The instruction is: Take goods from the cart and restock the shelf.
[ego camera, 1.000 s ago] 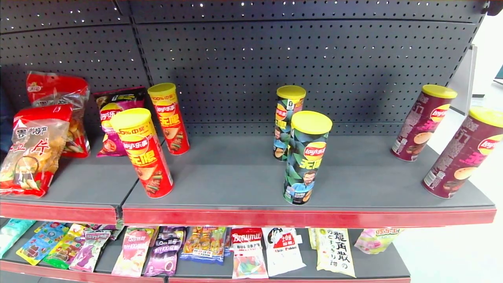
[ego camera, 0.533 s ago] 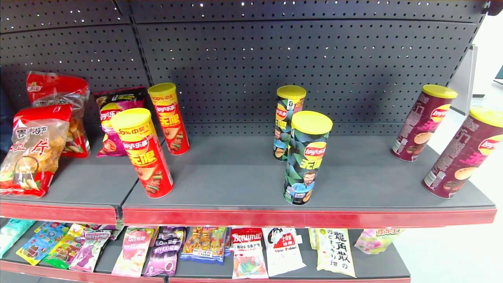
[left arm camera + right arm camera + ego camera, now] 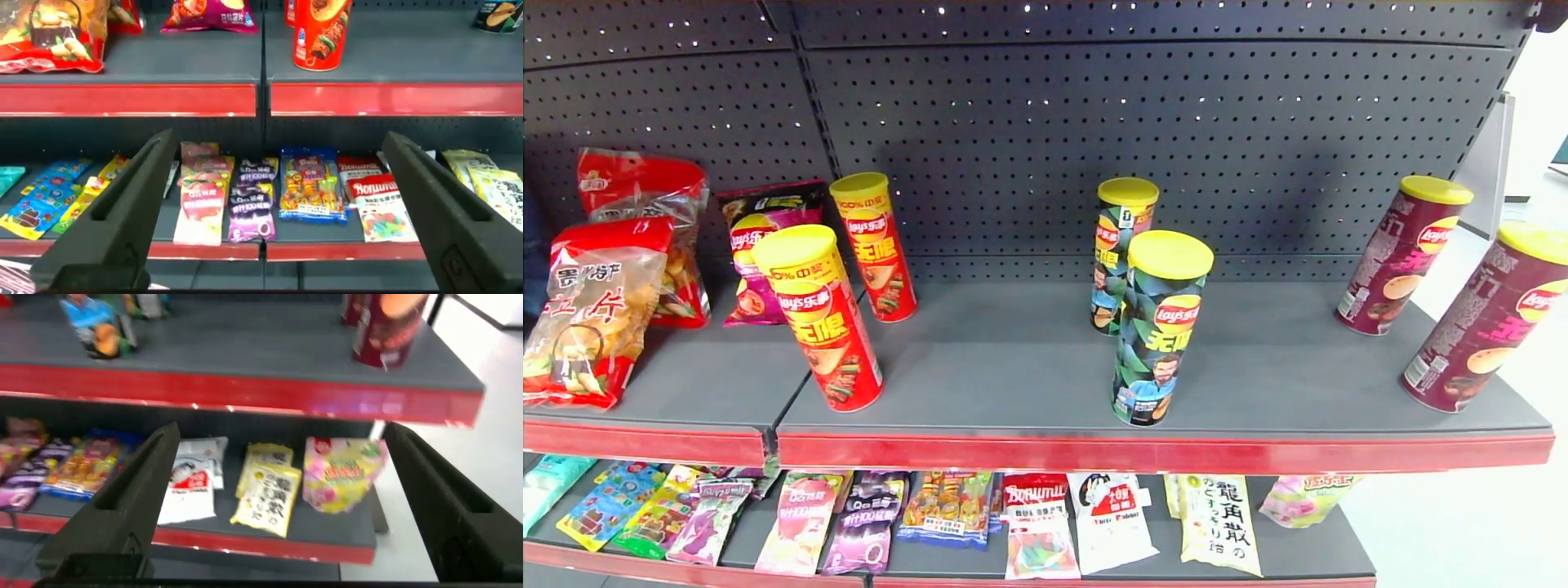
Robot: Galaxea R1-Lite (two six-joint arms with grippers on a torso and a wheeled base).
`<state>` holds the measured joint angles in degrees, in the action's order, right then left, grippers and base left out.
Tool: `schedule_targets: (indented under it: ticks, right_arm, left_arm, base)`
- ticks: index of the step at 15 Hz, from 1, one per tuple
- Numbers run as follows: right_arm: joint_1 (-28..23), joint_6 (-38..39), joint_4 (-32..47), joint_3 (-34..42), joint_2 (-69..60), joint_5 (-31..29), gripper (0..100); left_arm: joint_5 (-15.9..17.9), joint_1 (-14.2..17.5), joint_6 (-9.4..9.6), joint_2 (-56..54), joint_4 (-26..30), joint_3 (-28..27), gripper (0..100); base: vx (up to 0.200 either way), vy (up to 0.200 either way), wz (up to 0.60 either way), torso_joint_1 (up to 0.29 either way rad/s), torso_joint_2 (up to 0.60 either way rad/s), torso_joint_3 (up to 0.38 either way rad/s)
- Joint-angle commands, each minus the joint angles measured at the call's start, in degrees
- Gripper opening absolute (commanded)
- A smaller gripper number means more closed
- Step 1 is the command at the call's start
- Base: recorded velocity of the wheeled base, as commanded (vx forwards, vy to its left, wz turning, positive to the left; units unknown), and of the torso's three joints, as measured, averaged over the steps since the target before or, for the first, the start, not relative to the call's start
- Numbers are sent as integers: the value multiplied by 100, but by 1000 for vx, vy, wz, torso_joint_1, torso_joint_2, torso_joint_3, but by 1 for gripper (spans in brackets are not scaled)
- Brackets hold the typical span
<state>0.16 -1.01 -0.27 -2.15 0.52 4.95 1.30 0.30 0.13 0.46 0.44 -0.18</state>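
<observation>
Our left pincer point(image 3: 278, 137) has fingers point(image 3: 114, 220) of what looks like matt black plastic, faintly grained; our right pincer point(image 3: 282, 429) looks the same. Just above and ahead of the left pincer, the shelf point(image 3: 392, 49) deck is matt grey painted metal, and its front lip point(image 3: 368, 98) is a glossy red that catches the light. Between the left pincer's fingers we see sachets point(image 3: 249, 204) of shiny, crinkled plastic film. Above the right pincer stands a maroon can point(image 3: 384, 327), smooth and glossy. Beyond both pincers, the back panel point(image 3: 1143, 139) is matt dark perforated metal, the yellow lids point(image 3: 1170, 253) are smooth plastic, and the red bags point(image 3: 592, 318) are glossy film.
</observation>
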Motion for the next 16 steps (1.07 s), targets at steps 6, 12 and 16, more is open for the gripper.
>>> schedule_targets:
  ticks: [6, 12, 16]
  right_arm:
    - [511, -145, 53, -1763, 2936, 1070, 100]
    - [1645, -277, -325, -2088, 5827, 1272, 100]
    - [1724, -171, -1344, -2396, 7471, 1113, 100]
  left_arm:
    - [1, 5, 13, -20, 0, 1, 100]
    - [1, 5, 13, -20, 0, 1, 100]
    - [1, 5, 13, -20, 0, 1, 100]
  base:
    - [0, 0, 0, 0, 0, 0]
    - [0, 0, 0, 0, 0, 0]
    - [0, 0, 0, 0, 0, 0]
